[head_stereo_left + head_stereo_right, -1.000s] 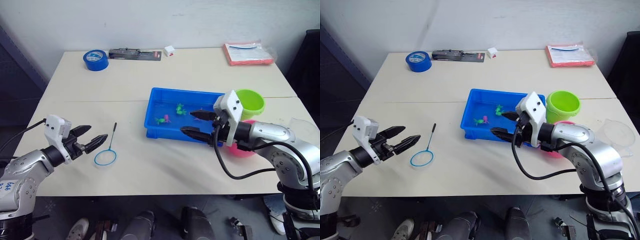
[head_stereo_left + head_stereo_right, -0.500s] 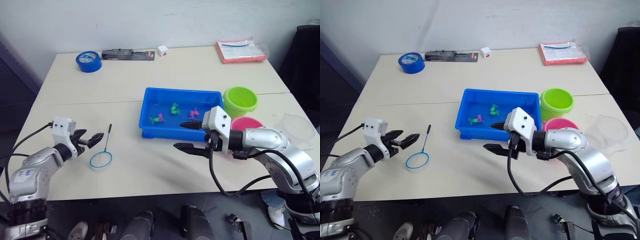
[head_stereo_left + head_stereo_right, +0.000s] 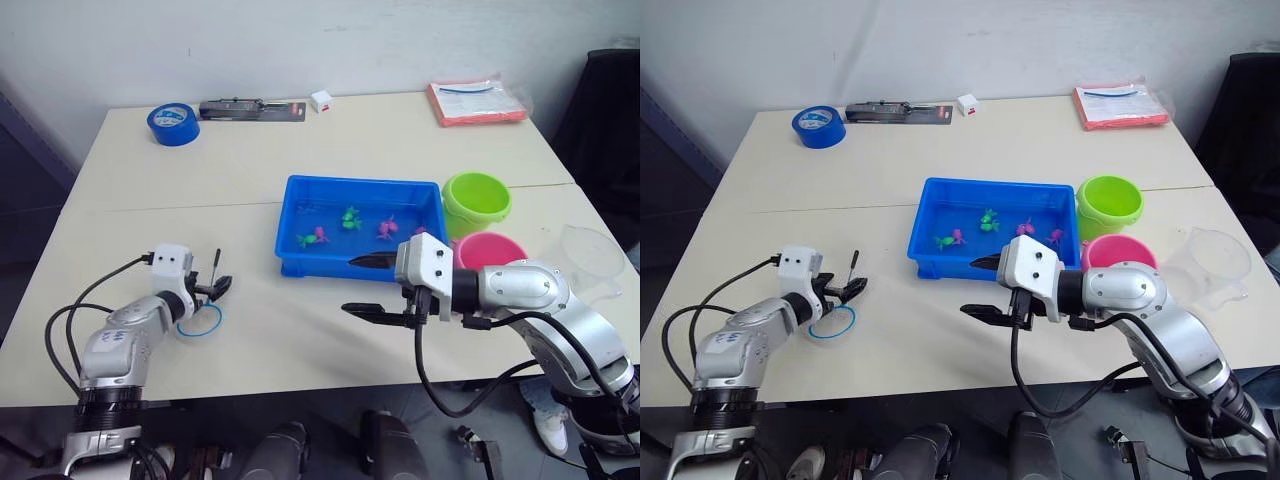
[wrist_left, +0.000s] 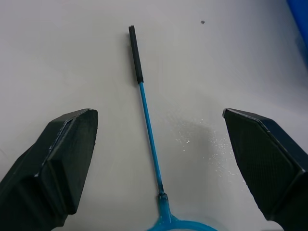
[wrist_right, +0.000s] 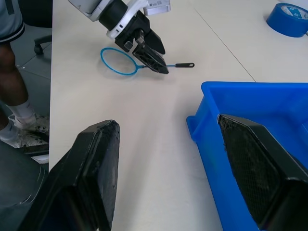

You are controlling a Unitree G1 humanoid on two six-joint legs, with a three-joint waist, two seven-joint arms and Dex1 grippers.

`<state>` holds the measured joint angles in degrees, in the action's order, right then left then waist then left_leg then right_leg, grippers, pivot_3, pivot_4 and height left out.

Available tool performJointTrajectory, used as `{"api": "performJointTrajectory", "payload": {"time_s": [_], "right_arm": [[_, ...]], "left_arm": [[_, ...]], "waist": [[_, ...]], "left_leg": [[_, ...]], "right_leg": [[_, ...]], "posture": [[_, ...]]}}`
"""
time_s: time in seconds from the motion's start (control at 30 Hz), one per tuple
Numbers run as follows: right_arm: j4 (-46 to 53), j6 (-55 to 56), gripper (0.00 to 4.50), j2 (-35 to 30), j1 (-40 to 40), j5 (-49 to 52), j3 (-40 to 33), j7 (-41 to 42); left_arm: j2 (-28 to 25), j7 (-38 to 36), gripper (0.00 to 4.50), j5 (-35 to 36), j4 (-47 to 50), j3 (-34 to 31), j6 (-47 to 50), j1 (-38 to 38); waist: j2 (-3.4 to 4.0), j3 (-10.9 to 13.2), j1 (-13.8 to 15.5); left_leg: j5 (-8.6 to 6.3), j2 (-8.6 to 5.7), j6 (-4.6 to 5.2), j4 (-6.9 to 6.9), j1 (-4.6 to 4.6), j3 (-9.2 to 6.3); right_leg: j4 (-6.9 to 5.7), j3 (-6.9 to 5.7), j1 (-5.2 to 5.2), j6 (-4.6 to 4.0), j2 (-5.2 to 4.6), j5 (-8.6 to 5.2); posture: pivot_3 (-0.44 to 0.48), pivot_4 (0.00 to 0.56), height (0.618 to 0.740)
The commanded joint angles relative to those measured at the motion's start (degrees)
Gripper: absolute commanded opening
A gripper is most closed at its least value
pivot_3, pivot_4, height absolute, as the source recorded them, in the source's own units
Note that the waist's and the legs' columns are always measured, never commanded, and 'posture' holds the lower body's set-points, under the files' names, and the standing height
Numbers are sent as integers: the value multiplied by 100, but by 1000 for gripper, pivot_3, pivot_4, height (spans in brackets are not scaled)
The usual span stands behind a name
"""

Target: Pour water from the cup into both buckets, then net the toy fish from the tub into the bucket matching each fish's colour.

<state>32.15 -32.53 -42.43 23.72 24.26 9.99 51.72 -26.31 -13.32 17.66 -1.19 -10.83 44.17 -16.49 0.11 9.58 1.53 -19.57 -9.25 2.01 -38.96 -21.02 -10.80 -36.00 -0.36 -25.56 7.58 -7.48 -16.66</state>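
The blue tub sits mid-table with several pink and green toy fish in it. To its right stand the lime green bucket and the pink bucket, and the clear cup is by the right edge. A blue ring net with a black handle lies flat at the front left. My left gripper is open, low over the table, one finger on each side of the net's shaft. My right gripper hangs open and empty in front of the tub.
Along the far edge lie a blue tape roll, a black packaged tool, a small white box and a red packet. A person's leg stands beside the table's front edge.
My left gripper has moved in to the net and now straddles its shaft. My right gripper has drawn back from over the tub to in front of it. The camera has shifted.
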Motion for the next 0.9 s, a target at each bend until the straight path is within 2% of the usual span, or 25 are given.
{"api": "performJointTrajectory", "payload": {"time_s": [0.03,0.2,0.3,0.4,0.57,0.6,0.9], "right_arm": [[262,61,4454,5,4,29,-63,9],[344,-34,4454,8,-12,56,-95,-49],[383,-91,4500,5,-21,76,-116,-76],[414,-148,4500,-4,-44,102,-134,-87],[414,-156,4500,-16,-69,97,-129,-70],[407,-151,4500,-16,-70,92,-127,-67],[313,-67,4500,-25,-84,7,-97,-39]], "left_arm": [[58,184,4500,-216,48,141,139,-137],[199,531,4500,-407,-45,111,470,-255],[193,597,3709,-523,-25,202,599,-210],[199,578,2550,-578,18,206,599,-157],[170,558,260,-654,-48,193,590,-163],[166,551,120,-665,-65,187,587,-173],[119,515,120,-709,-171,36,389,-188]], "waist": [[-1,-1,2],[-2,-1,-6],[-3,-2,-11],[-3,-2,-1],[-4,-2,3],[-4,-2,4],[-4,-2,2]], "left_leg": [[0,0,0,-1,0,1],[-1,2,1,0,4,14],[-2,2,1,0,11,24],[-3,2,3,3,19,37],[-3,2,3,4,25,43],[-3,2,3,4,26,44],[-3,2,4,5,31,51]], "right_leg": [[0,1,0,0,0,0],[0,12,-3,2,3,1],[-2,23,-3,3,4,2],[-3,37,-3,5,6,3],[-3,45,-1,8,7,4],[-3,46,-1,8,7,4],[-4,52,0,10,8,5]], "posture": [[0,150,740],[0,150,740],[0,150,740],[0,150,740],[0,150,740],[0,150,740],[0,150,740]]}}
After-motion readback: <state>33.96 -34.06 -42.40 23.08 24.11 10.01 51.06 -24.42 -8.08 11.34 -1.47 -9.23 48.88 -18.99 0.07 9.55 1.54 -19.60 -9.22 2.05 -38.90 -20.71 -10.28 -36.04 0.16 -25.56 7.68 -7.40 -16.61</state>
